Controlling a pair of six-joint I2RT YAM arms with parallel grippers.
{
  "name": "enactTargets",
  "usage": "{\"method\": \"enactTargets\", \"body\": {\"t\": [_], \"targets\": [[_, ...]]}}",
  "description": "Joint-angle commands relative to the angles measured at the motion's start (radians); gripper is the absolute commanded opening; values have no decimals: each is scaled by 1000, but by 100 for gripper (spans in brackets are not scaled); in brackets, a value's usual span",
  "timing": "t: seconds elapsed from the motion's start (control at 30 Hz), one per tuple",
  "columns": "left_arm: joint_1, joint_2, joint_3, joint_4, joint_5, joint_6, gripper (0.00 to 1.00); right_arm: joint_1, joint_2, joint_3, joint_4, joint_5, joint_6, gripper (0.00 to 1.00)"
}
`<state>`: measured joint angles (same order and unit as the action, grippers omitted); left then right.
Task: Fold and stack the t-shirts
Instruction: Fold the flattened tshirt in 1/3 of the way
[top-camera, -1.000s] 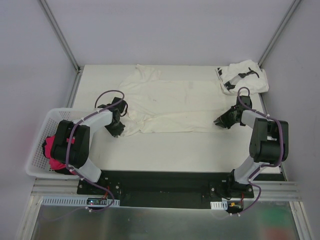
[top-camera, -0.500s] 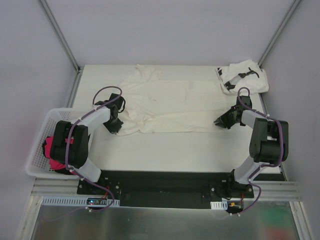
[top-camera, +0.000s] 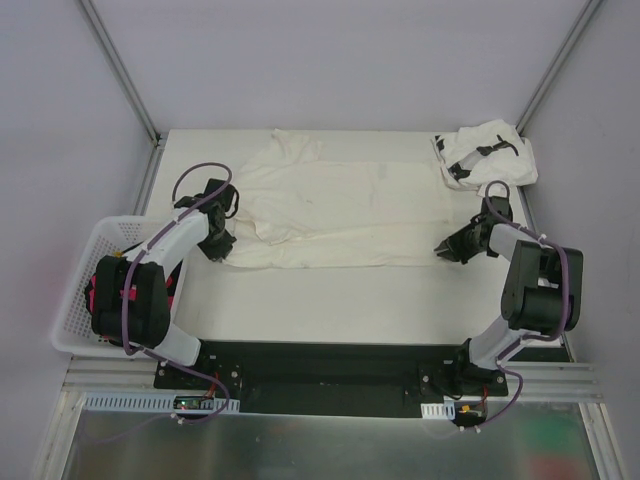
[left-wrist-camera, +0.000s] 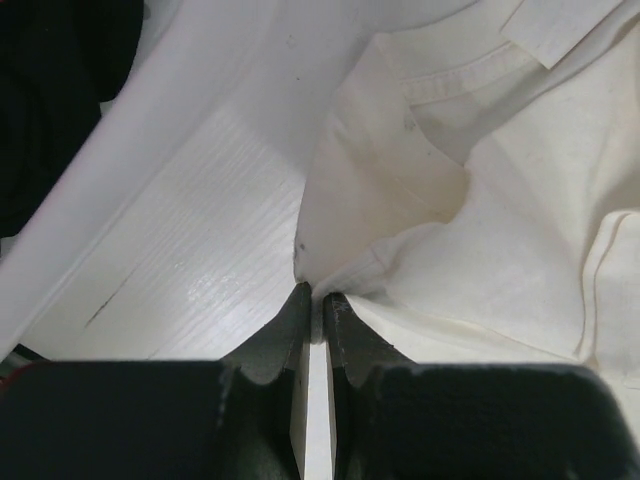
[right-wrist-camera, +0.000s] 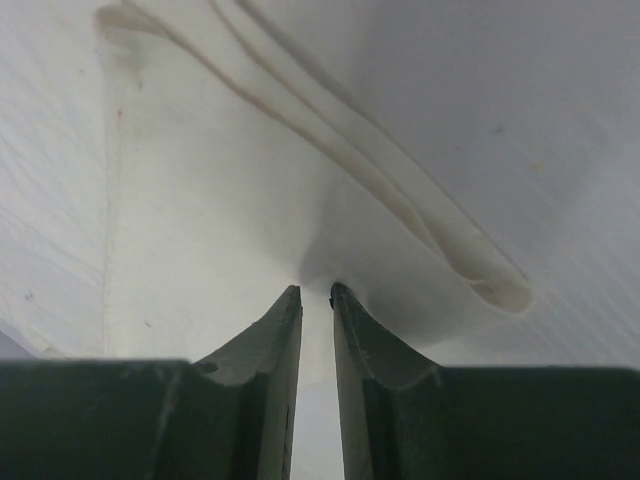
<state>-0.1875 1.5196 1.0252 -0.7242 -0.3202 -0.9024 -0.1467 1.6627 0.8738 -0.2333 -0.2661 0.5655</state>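
L jaws: left gripper (left-wrist-camera: 315, 300) pressed together on a pinch of the cream shirt (top-camera: 340, 205), at the shirt's lower-left corner in the top view. Cloth puckers into the tips, so the grip looks firm.

R jaws: right gripper (right-wrist-camera: 316, 292) part open, tips resting on the shirt near its right end. A rolled fold runs from beside the tips toward the upper left of the wrist view.

Both grippers sit low, close to the table (top-camera: 330, 295).

Why so, prob.: once the right gripper also grips the near edge, both arms can lift that edge together & carry it over for a fold w/o the floppy cloth sagging or twisting.

The shirt lies spread across mid-frame, wrinkled at its upper left, not yet folded. The printed shirt (top-camera: 487, 152) sits bunched in the upper-right corner, apart from both grippers, likely waiting its turn. Basket (top-camera: 72, 300) at the left edge, beside the left arm, out of the way.
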Motion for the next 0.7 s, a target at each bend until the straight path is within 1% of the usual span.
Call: {"method": "enactTargets", "body": {"t": [0.0, 0.2, 0.5, 0.63, 0.67], "targets": [[25, -67, 26, -77, -72, 37, 5, -53, -58, -41, -112, 82, -27, 22], [31, -79, 9, -78, -57, 39, 5, -80, -112, -64, -126, 87, -38, 22], [29, -84, -20, -63, -19, 46, 6, -91, -124, -68, -130, 73, -44, 22], [29, -98, -40, -55, 6, 46, 10, -93, -135, -62, -127, 70, -42, 22], [29, -101, -50, -57, 12, 46, 13, -93, -135, -59, -126, 70, -41, 22]]}}
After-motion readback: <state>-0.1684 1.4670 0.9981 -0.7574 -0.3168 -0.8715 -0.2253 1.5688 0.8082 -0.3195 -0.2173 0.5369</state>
